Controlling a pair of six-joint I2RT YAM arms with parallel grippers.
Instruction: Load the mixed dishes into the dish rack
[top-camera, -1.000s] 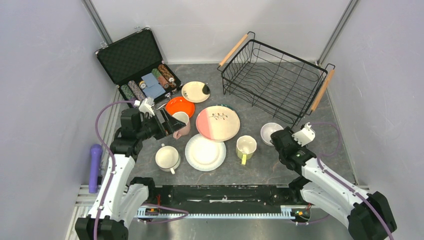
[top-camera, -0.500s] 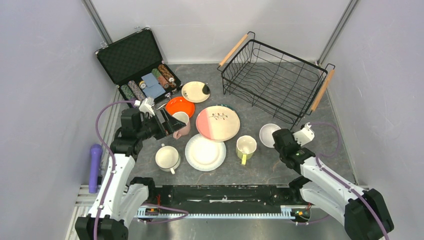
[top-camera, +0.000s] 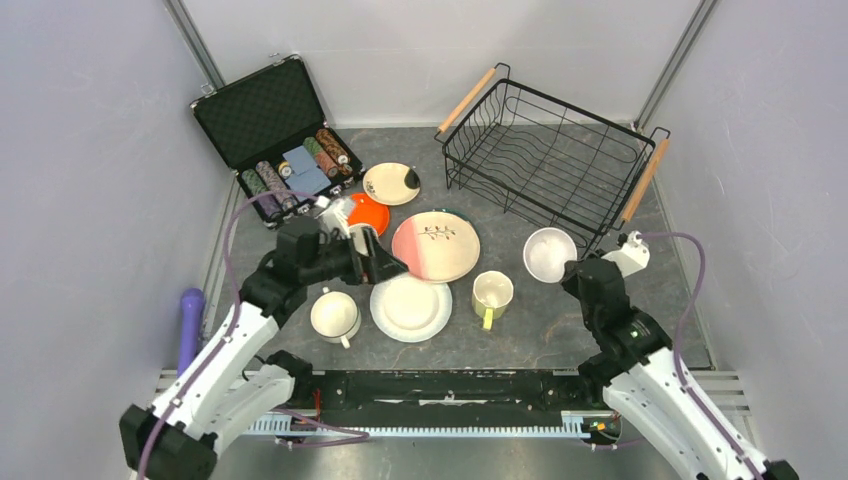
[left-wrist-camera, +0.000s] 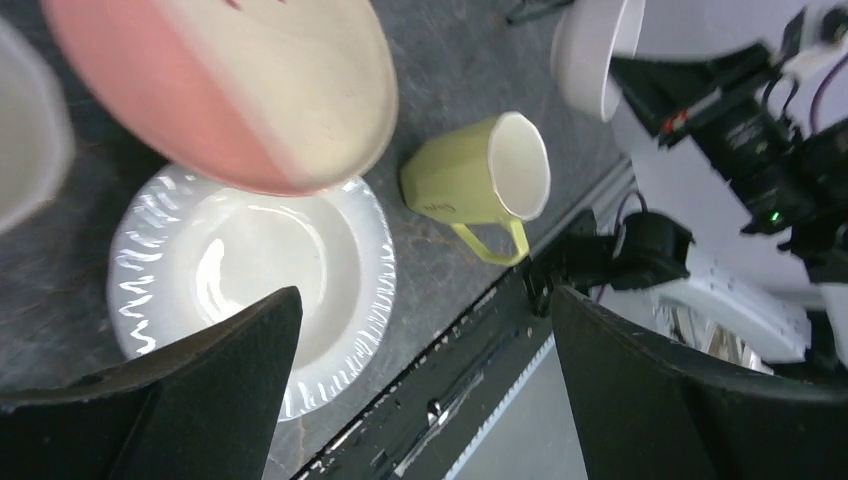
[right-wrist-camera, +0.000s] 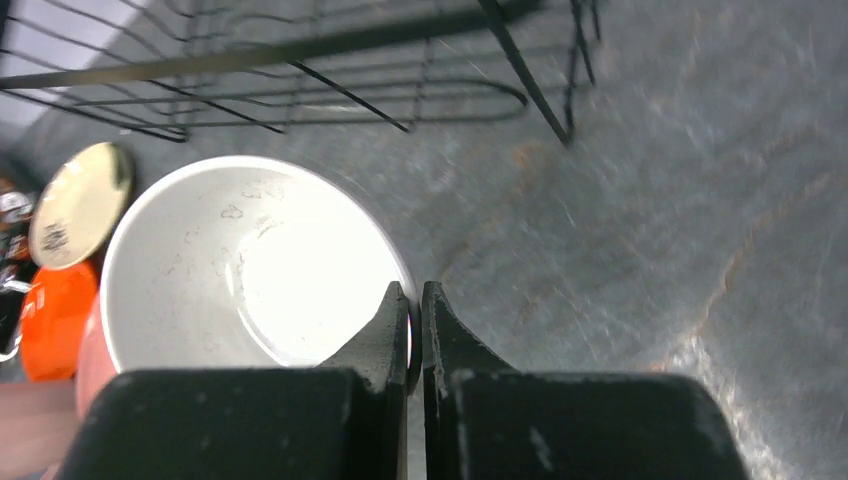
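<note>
My right gripper (top-camera: 572, 270) is shut on the rim of the small white bowl (top-camera: 549, 253), holding it tilted well above the table by the near corner of the dish rack (top-camera: 548, 160). In the right wrist view the fingertips (right-wrist-camera: 415, 300) pinch the bowl's (right-wrist-camera: 250, 270) edge, with rack wires (right-wrist-camera: 300, 60) beyond. My left gripper (top-camera: 385, 268) is open and holds nothing, hovering between the white plate (top-camera: 410, 306) and the pink-cream plate (top-camera: 437, 246). Its wrist view shows the white plate (left-wrist-camera: 250, 270), the yellow-green mug (left-wrist-camera: 480, 175) and the open gripper (left-wrist-camera: 422, 300).
The white mug (top-camera: 334, 315), orange plate (top-camera: 365, 212) and cream black-spotted plate (top-camera: 390, 183) lie on the left half. A black case (top-camera: 265, 110) with poker chips stands open at the back left. A purple object (top-camera: 190, 330) lies beyond the table's left edge.
My right gripper closed on the small white bowl's rim and raised it toward the rack. My left arm swung right, from over the pink mug to over the plates, still open.
</note>
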